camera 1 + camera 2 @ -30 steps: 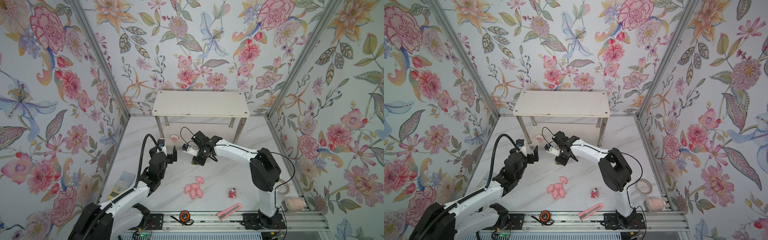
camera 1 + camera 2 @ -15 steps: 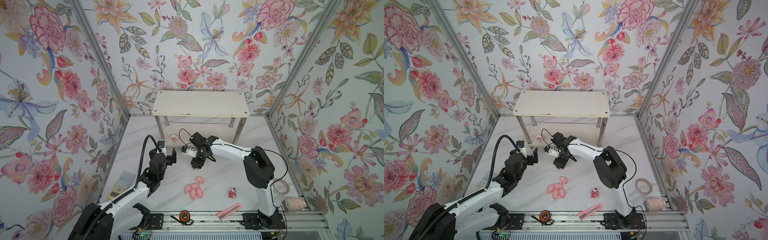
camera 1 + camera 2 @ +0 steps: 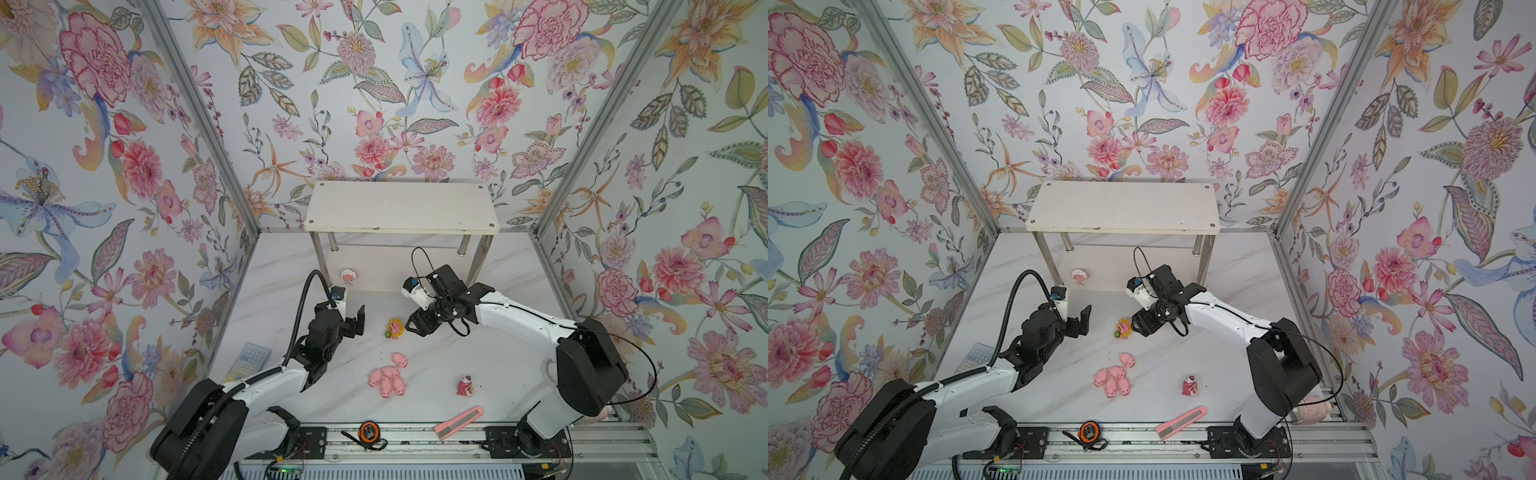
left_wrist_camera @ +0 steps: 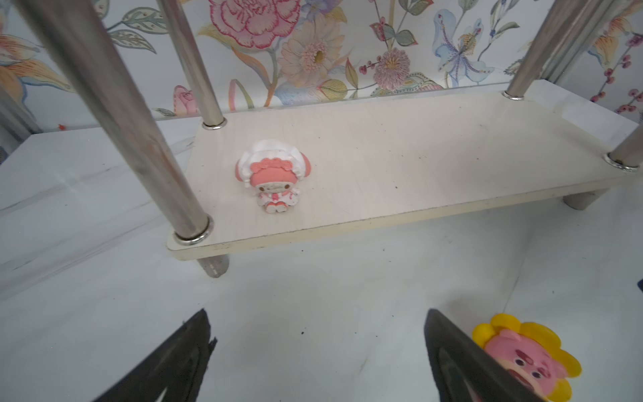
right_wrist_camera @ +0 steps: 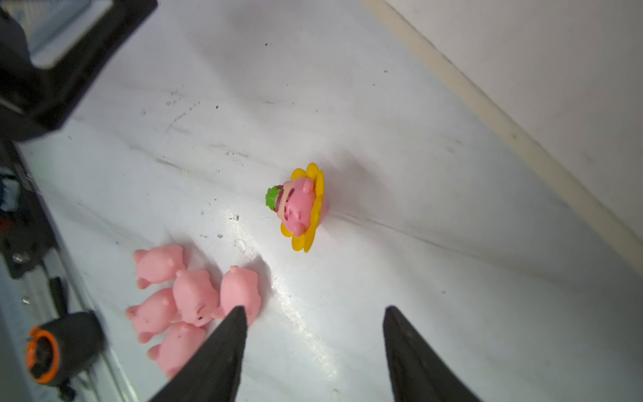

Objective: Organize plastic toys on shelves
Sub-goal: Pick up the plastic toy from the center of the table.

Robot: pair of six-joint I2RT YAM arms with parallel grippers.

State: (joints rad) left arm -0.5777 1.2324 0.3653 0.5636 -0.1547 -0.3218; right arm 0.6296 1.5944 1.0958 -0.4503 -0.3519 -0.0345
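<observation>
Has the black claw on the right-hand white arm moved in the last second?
Yes. The right gripper has shifted rightward, away from the white rack's front-left chrome leg.

- Flower toy: lower part cut off at the frame edge, one side behind a left finger.
- One pig: partly behind a right finger.
- Tape measure: blurred.
- Grey pad, perhaps a calculator: lower end behind the left arm.
- Red toy: too small for detail.

Yellow-petalled pink plastic figurine now lying on white marble bench, right gripper let go, fingers parted beside it
</observation>
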